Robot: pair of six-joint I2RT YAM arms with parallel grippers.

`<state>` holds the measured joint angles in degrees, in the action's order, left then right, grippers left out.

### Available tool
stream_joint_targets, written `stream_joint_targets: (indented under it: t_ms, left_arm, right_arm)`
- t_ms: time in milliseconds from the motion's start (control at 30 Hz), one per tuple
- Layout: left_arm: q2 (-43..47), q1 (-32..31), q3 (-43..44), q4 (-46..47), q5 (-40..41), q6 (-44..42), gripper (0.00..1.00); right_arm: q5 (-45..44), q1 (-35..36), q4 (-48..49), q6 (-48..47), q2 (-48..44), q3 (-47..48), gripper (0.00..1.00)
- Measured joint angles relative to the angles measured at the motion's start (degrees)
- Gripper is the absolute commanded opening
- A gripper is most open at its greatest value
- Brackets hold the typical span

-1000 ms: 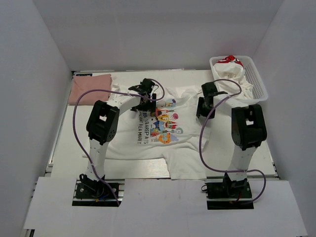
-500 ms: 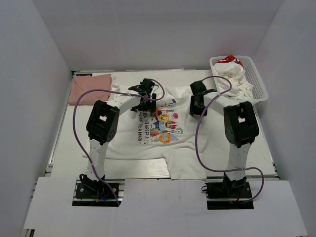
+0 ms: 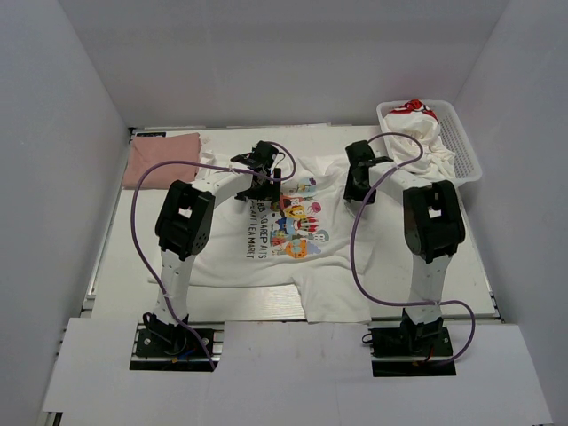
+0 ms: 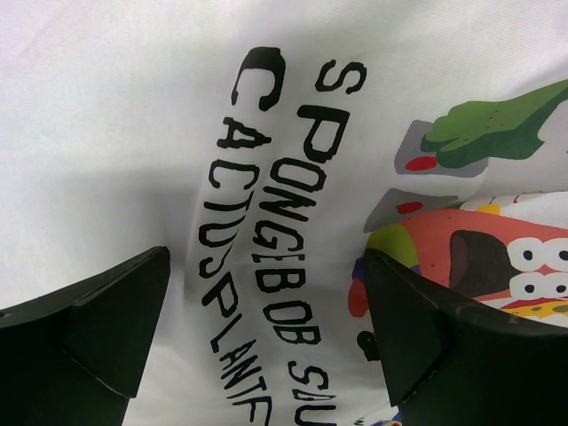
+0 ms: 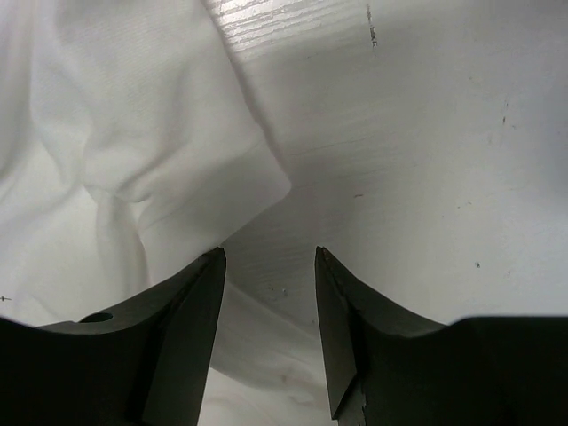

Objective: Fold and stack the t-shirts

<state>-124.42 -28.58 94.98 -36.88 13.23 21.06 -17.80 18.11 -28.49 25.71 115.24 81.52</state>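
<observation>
Left wrist view: left jaws fully apart, nothing between them, hanging low over the printed tee [image 4: 133, 106]. Black lettering [image 4: 266, 248] runs through the gap; cartoon print [image 4: 479, 240] sits under the right-hand finger. Cloth below looks flat, only light wrinkles.

Right wrist view: right jaws partly apart, clamped on nothing. Tips are over bare counter [image 5: 426, 160], just beside a loose white corner of the same tee's cloth. That cloth lies on the left of the view, creased. Can't tell if a finger touches the cloth.

Top external view: printed tee lies spread open mid-counter, print up, lettering running sideways. Left arm [image 3: 182, 222] reaches over its far part by the print. Right arm [image 3: 435, 222] reaches to its far right edge. Pink tee [image 3: 161, 160] is folded at the far left corner, right beside the printed one. Basket [image 3: 466, 146] sits at the far right corner, holding crumpled white tees [image 3: 417, 142] with some red showing on top.
</observation>
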Motion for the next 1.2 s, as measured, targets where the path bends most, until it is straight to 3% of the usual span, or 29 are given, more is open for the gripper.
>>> stream_joint_targets:
  t_ms: [667, 767, 867, 900, 967, 1200]
  left_arm:
    - [0.0, 0.0, 0.0, 0.0, -0.15, 0.0, 1.0]
    - [0.0, 0.0, 0.0, -0.04, -0.2, 0.04, 1.0]
    - [-0.02, 0.0, 0.0, -0.07, -0.22, 0.13, 1.0]
    - [0.0, -0.02, 0.0, -0.07, -0.22, 0.2, 1.0]
    - [0.0, -0.02, 0.0, -0.09, -0.2, 0.22, 1.0]
    - [-0.02, -0.02, -0.02, -0.09, -0.2, 0.28, 1.0]
  right_arm:
    - [7.82, -2.01, 5.51, -0.68, 2.29, 1.99, 0.52]
    - [7.02, -2.12, 6.54, -0.63, 3.74, 3.23, 0.48]
    - [6.38, -2.49, 8.0, -0.35, 4.35, 3.5, 0.29]
    - [6.43, -2.67, 8.46, -0.09, 4.46, 3.5, 0.12]
    - [6.95, -3.02, 9.92, 0.87, 4.61, 3.43, 0.0]
    - [2.75, -3.48, 10.58, 1.38, 4.35, 2.91, 0.0]
